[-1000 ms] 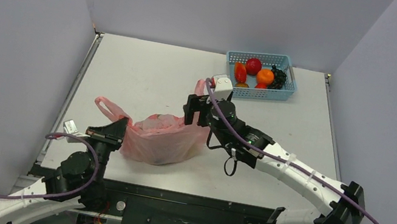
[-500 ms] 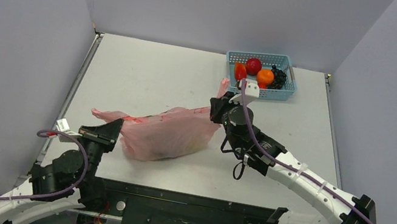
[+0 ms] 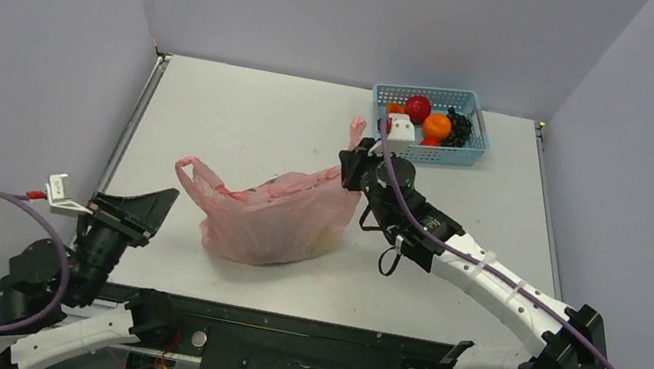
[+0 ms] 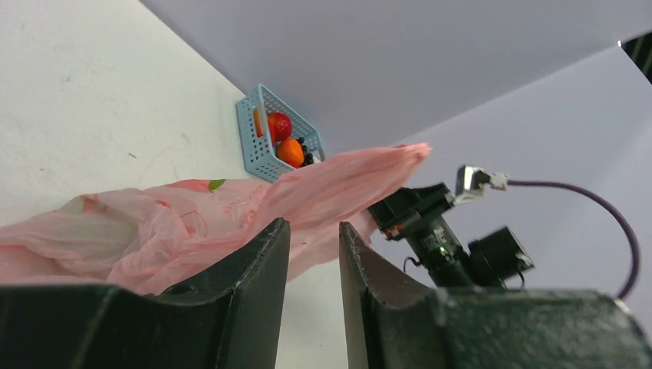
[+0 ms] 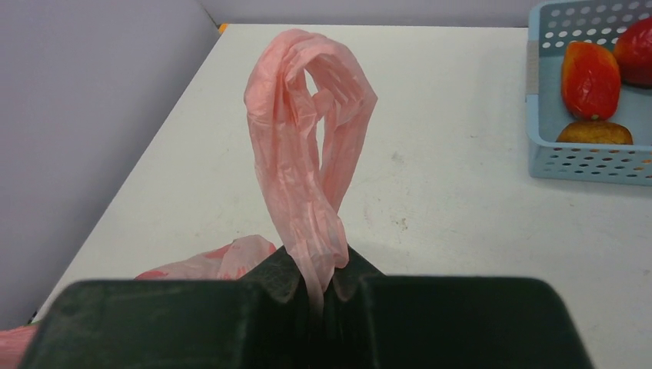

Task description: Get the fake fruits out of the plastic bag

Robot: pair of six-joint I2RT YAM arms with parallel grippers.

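Note:
The pink plastic bag [image 3: 271,220] slumps in the middle of the table. My right gripper [image 3: 354,164] is shut on its right handle, and that loop [image 5: 307,131] stands up out of the jaws [image 5: 321,270]. The bag's left handle [image 3: 193,171] hangs free. My left gripper [image 3: 166,200] sits near-left of the bag and apart from it, open, with nothing between its fingers [image 4: 261,257]. The left wrist view shows the bag [image 4: 154,231] beyond them. The fake fruits inside the bag are mostly hidden; a faint yellow-green shape [image 3: 326,238] shows through the plastic.
A light blue mesh basket [image 3: 470,154] stands at the back right, just behind my right wrist. It holds a red fruit [image 3: 418,108], an orange one [image 3: 437,126] and a dark bunch [image 3: 459,129]. It also appears in both wrist views, basket [image 4: 254,146] and basket [image 5: 584,163]. Grey walls enclose the table.
My left gripper has let go of the bag's left handle and drawn back to the near left. My right gripper has shut on the right handle and pulled it up towards the basket.

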